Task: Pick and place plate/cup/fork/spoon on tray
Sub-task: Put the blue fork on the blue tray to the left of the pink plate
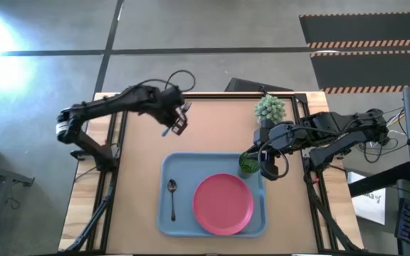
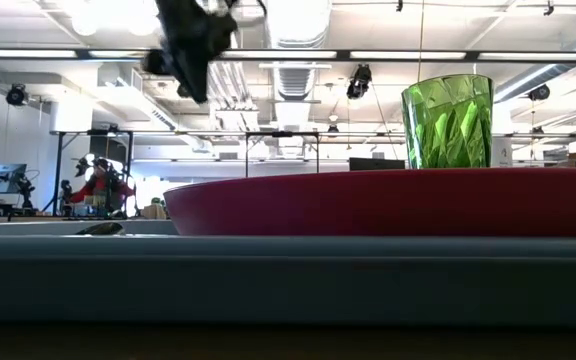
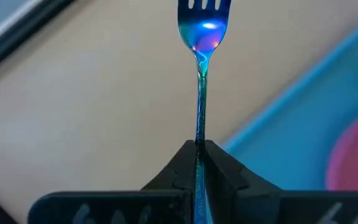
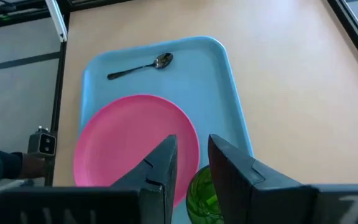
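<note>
Left tool (image 3: 201, 149) clamped on the fork (image 3: 204, 37) handle, tines pointing away, held up above the bare surface (image 1: 212, 124) beyond the tray's (image 1: 184, 165) far left corner. Right tool (image 4: 191, 155) fingers parted, above the cup (image 1: 248, 163), which stands in the tray's far right corner. Plate (image 1: 223, 203) and spoon (image 1: 172, 197) lie in the tray, spoon left of plate.

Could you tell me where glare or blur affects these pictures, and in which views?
High view: strong white glare washes out the floor at upper left. Low view: the tray rim nearest the camera is blurred, and ceiling lights flare. Left wrist view: the fork shows blue-violet glints, and the tray edge behind is soft. Right wrist view: the spoon is fairly sharp.
</note>
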Motion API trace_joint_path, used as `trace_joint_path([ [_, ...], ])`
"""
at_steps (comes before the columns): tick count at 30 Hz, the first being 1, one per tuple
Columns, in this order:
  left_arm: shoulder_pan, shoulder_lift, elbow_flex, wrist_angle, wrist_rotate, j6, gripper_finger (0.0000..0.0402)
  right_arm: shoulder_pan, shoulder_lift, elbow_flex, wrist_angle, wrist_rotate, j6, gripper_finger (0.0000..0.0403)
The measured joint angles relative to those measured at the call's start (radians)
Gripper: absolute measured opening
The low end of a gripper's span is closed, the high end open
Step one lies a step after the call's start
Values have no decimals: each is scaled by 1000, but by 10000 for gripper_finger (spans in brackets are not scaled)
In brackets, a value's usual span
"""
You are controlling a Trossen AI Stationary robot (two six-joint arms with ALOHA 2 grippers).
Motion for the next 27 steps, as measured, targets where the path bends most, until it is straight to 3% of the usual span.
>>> trace_joint_path([
  [8,-268,-71,-2,-26,-33,-276,0,0,0,0,-1,0,-24,79],
  [16,-559,-50,-11,3,-171,-639,0,0,0,0,-31,-1,-49,79],
  [23,-741,38,-63,209,-298,-914,0,0,0,0,-38,-4,-88,79],
  [27,-800,132,-69,243,-325,-1034,0,0,0,0,-39,-4,-90,79],
])
